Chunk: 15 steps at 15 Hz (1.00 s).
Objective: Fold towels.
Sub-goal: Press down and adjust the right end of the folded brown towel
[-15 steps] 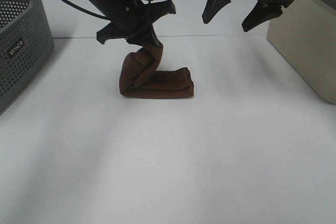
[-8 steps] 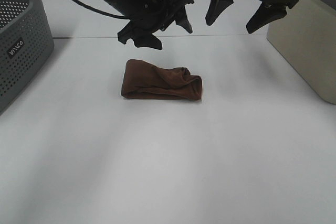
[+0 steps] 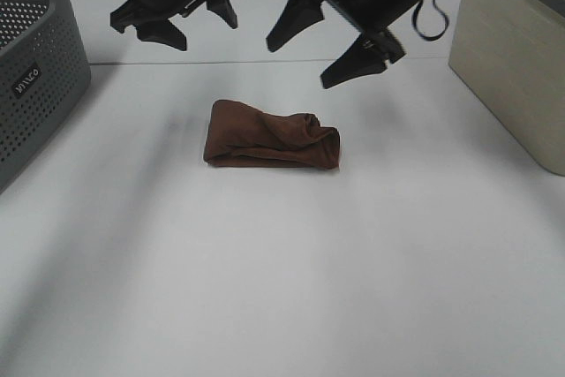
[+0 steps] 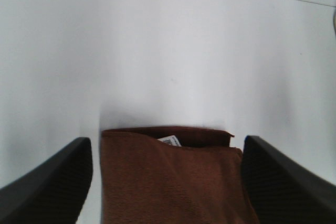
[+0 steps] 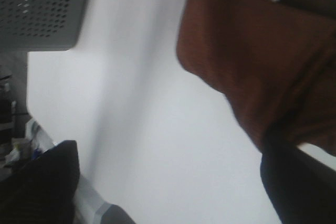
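One folded towel (image 3: 269,145) lies loose; left hand (image 3: 205,34) and right hand (image 3: 297,67) gape.

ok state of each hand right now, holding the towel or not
Left hand: open, holding nothing; the towel lies free below.
Right hand: open, holding nothing.

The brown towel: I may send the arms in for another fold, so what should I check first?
1. Dark reddish-brown terry-cloth towel resting on the white table: ok.
2. Left gripper open, off the towel: ok.
3. Right gripper open, off the towel: ok.
4. Fold tidy: not ok, one end bunched.
5. Small white tag found: ok, at one edge.
6. Grey perforated plastic basket apart from the towel: ok.
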Available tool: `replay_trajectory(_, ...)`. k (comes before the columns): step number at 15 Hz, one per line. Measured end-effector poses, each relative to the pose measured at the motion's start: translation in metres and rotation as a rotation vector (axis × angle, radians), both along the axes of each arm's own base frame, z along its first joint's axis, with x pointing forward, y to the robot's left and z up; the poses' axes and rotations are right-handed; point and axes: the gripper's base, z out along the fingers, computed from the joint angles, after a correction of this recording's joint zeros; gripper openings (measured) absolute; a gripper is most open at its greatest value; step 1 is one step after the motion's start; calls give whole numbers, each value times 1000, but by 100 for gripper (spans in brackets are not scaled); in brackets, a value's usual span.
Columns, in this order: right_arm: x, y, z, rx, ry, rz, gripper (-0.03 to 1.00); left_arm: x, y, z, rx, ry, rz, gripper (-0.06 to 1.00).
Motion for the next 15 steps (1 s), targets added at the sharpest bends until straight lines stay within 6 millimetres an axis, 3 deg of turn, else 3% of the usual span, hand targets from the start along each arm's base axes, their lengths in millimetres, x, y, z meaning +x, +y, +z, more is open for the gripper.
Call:
replay_trajectory(2, -2, 27, -19, 121, 28, 70, 87, 6, 21, -1, 4, 14, 35, 74)
replay_trajectory(4, -2, 41, -41, 174, 67, 85, 86, 9, 32, -1, 13, 13, 54, 74)
replay_trajectory(8, 9, 39, -85, 112, 70, 48, 85, 9, 35, -2, 52, 3, 49, 74)
replay_trajectory(15, 20, 24, -96, -57, -9, -32, 84, 9, 35, -2, 56, 1, 45, 74)
